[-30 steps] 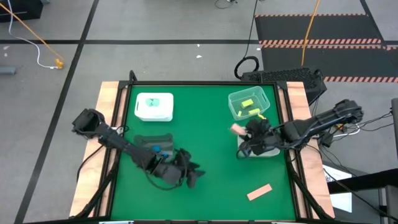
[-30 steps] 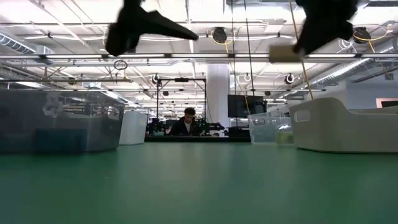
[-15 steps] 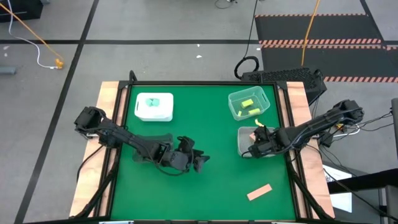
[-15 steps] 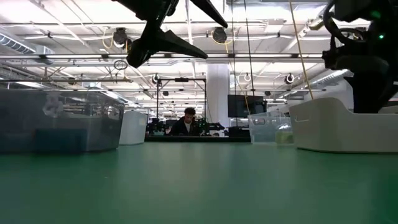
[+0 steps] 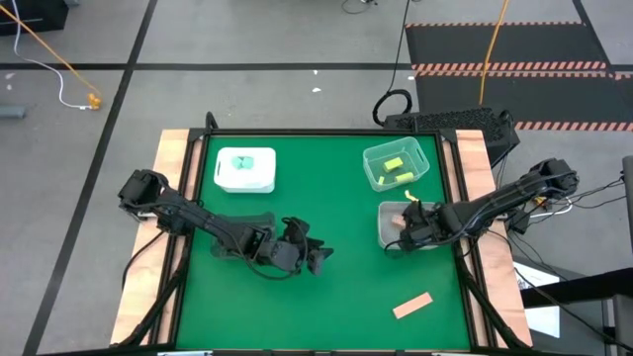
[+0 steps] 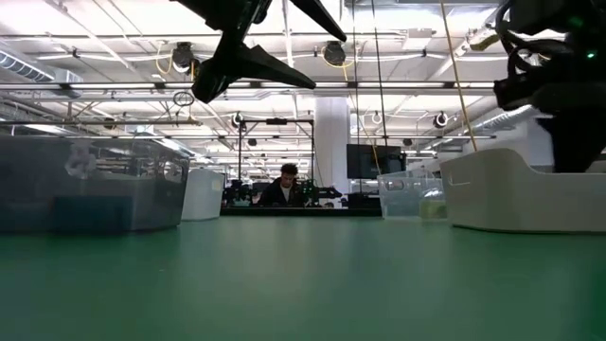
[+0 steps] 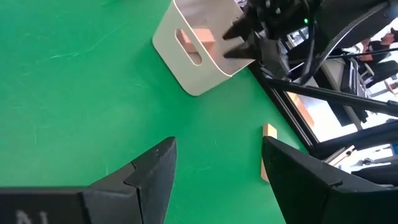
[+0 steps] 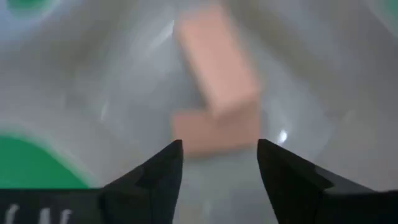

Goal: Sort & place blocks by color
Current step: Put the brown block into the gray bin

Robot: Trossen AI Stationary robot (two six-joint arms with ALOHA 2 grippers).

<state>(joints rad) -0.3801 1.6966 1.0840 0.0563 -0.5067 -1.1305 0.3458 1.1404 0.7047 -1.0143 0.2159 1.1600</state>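
My right gripper (image 5: 406, 223) (image 8: 217, 149) is open and hangs inside the grey tray (image 5: 385, 229). Two tan-peach blocks (image 8: 219, 93) lie on the tray floor right below its fingers, one leaning over the other. My left gripper (image 5: 313, 256) (image 7: 217, 149) is open and holds nothing, raised above the middle of the green mat. A tan-peach bar (image 5: 412, 306) (image 7: 268, 152) lies flat on the mat near the near edge. A pale teal block (image 5: 246, 162) sits in the white tray, and yellow-green blocks (image 5: 395, 168) sit in the clear tray.
The white tray (image 5: 229, 181) stands at far left and the clear tray (image 5: 374, 176) at far right. Another clear tray (image 5: 243, 220) lies partly under my left arm. In the low view the trays (image 6: 90, 185) (image 6: 521, 189) flank an open strip of mat.
My right gripper carried a tan-peach block from just left of the grey tray to over it and then went down into it, opening; the block now lies in the tray. My left gripper swung toward the far edge and a little right, then stopped.
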